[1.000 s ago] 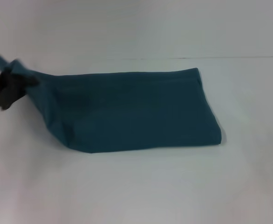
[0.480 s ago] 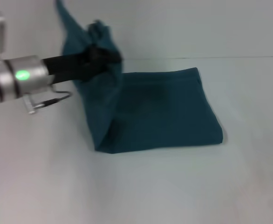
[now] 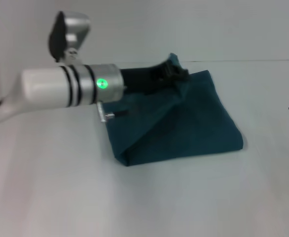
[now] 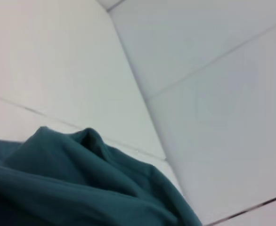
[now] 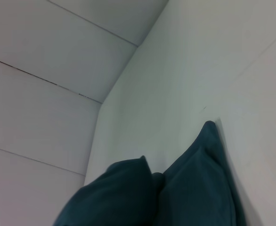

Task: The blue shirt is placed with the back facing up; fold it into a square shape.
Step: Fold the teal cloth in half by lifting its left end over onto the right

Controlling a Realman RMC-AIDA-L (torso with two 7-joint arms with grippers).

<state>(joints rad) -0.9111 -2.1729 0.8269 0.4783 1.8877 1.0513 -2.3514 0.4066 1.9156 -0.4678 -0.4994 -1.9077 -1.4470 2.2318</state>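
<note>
while the left arm reaches across, its tool [image 3: 171, 71] pinches the blue shirt [image 3: 194, 123].

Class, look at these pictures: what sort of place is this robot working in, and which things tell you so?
Probably a bare lab or test bench rather than a home: a plain white table against blank white walls, a single blue shirt laid out, and the left gripper holding a bunch of its cloth.
</note>
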